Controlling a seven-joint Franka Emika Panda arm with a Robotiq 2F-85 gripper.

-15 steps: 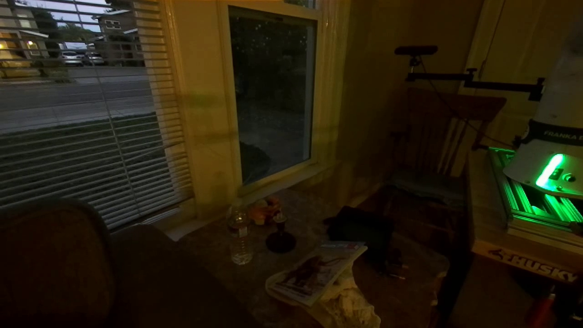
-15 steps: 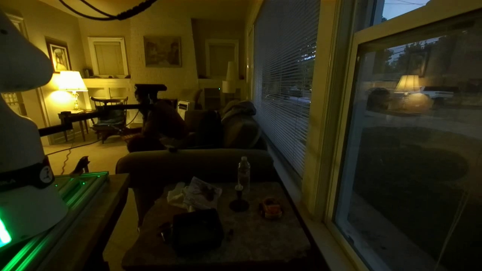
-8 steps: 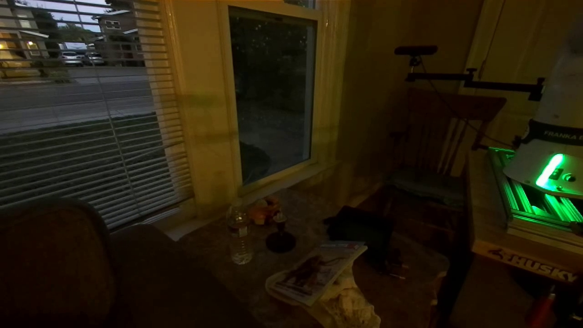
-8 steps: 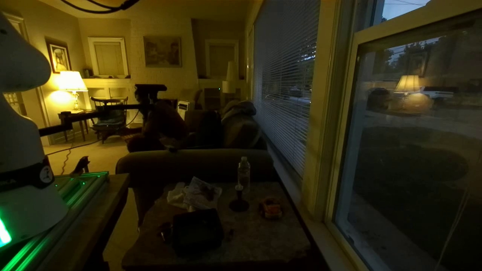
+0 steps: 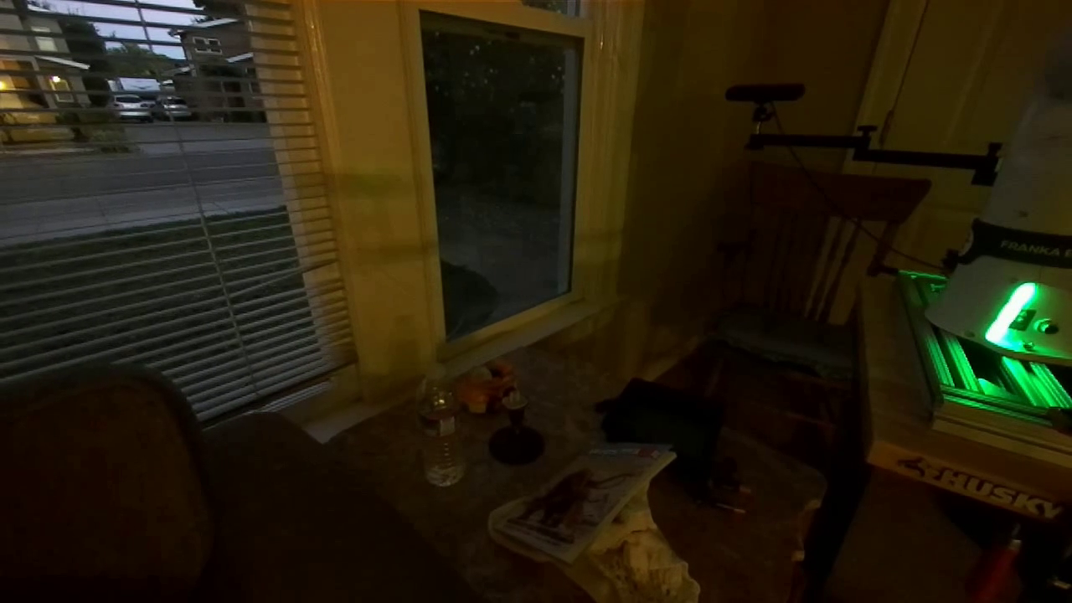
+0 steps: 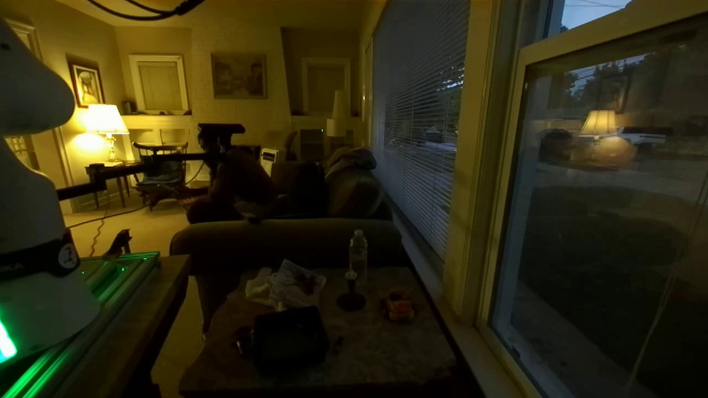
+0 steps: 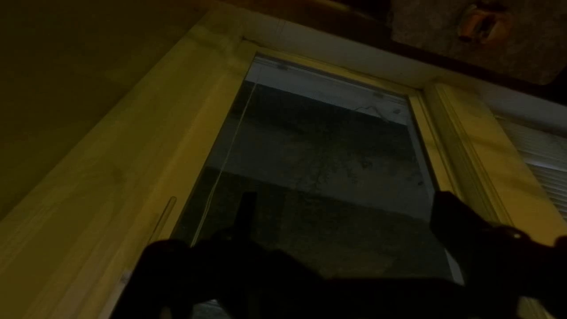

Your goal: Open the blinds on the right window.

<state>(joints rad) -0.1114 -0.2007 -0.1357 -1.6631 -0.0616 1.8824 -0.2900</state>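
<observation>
Side table (image 6: 387,354) was kinda cluttered
Plastic water bottle (image 6: 358,257) stood near a candlestick (image 6: 351,293) and orange toy car (image 6: 398,307), magazine (image 5: 578,507) lay there too, and a table lamp (image 6: 107,119) glowed way back.

Your gripper (image 7: 345,196) blocks a chunk of the right window (image 7: 328,146) in wrist view; wide blinds (image 7: 549,161) beside it get cropped.

Reads "FRANKA" in pale capitals, in an exterior view, on the dark band (image 5: 1030,248) of the robot arm (image 5: 1034,193). Shows on this band, in an exterior view, only "KA" and a round emblem (image 6: 68,256). Reads "HUSKY" along the workbench edge (image 5: 976,486), after a dark emblem (image 5: 917,469). Is too dim for reading on the magazine (image 5: 582,502).
</observation>
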